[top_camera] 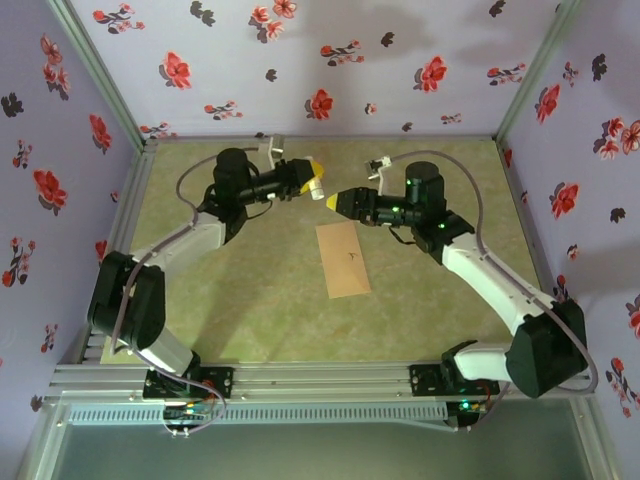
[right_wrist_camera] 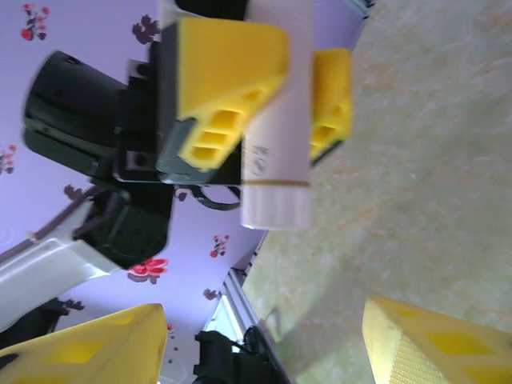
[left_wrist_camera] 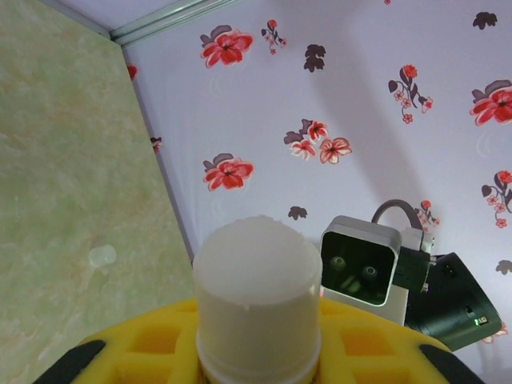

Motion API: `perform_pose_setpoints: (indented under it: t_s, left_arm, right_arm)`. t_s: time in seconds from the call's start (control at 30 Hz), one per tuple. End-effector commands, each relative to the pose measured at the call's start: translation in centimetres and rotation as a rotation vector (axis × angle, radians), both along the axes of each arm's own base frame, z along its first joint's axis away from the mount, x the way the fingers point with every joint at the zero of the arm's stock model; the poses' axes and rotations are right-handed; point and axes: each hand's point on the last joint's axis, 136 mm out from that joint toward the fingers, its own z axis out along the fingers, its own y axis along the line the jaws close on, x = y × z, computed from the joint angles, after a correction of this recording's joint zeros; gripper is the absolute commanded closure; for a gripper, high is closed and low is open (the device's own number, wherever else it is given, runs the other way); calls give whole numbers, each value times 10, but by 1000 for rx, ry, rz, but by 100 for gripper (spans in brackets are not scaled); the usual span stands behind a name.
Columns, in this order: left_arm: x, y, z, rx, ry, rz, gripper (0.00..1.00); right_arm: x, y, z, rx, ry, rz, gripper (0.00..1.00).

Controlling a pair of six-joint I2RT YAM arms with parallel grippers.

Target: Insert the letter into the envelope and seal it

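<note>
Jaws of the left gripper (top_camera: 312,180) are clamped on a white stick (right_wrist_camera: 276,144), raised above the far half of the table (top_camera: 250,300). Right gripper (top_camera: 330,197) jaws stand spread and hold nothing, with the tips close to the stick's end, not touching. The envelope (top_camera: 345,260) lies flat near the table's centre, apart from both grippers.

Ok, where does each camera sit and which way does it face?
Top external: above and behind the arms, looking down on the table, both arms and the envelope.
Left wrist: on the left gripper, facing a wall and the right arm's camera; its fingers clamp the white stick.
Right wrist: on the open right gripper, facing the left gripper; own fingertips at bottom.
Shared: both wrists see the stick.
</note>
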Motion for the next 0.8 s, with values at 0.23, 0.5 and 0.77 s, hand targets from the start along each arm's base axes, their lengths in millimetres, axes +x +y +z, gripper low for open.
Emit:
perform_pose_setpoints:
  t_s: [0.23, 0.5, 0.77]
  left_arm:
    - [-5, 1, 17, -89, -54, -32, 100]
    - [-7, 0, 17, -90, -55, -34, 100]
    - [-8, 0, 18, -93, -56, -35, 100]
  right_arm:
    - [16, 16, 11, 53, -8, 38, 36]
    - [19, 30, 19, 78, -24, 71, 39]
    - [20, 38, 18, 78, -16, 93, 54]
